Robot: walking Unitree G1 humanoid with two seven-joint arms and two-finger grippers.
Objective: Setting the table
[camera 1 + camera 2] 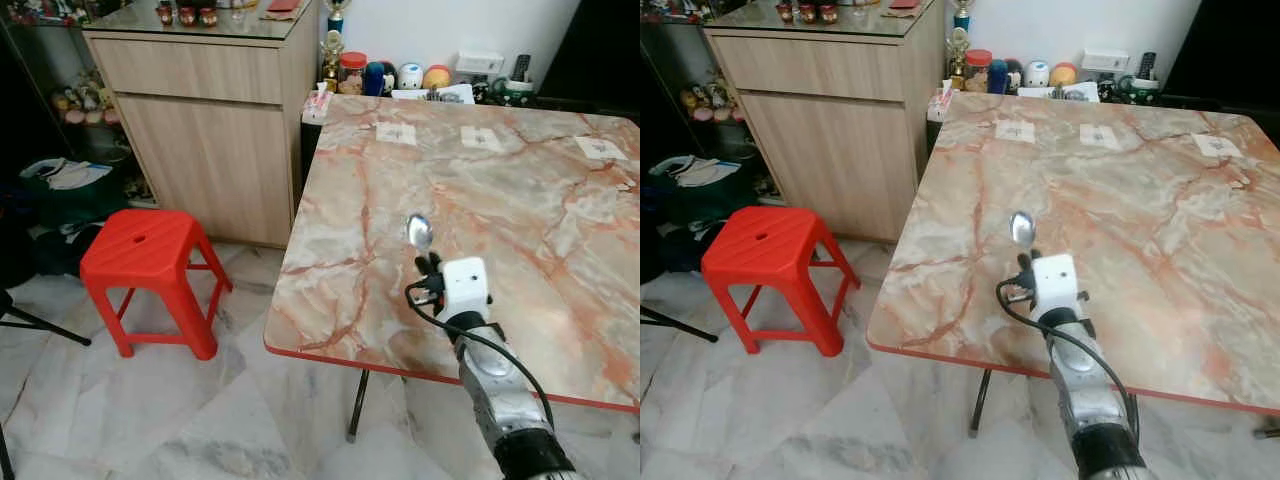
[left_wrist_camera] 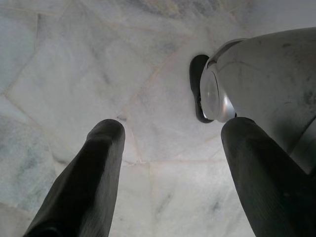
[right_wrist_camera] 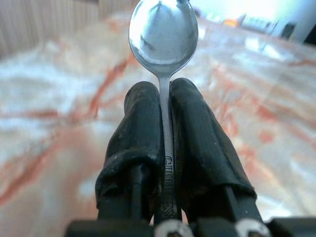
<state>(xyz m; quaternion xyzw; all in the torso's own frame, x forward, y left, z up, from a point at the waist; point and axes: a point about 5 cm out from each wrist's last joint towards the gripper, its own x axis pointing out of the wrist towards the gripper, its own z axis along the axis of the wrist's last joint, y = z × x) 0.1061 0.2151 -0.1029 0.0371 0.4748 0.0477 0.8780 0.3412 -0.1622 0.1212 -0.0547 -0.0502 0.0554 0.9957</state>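
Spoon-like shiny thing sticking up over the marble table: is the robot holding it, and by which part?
Yes. The right gripper pinches a silver metal spoon by its handle, bowl pointing away.

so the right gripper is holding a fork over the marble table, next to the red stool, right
Not quite: it is a spoon, not a fork. The right wrist view shows its round bowl above the handle, pinched between the right gripper's fingers. The rest stands: it is held over the marble table, with the red stool beside the table.
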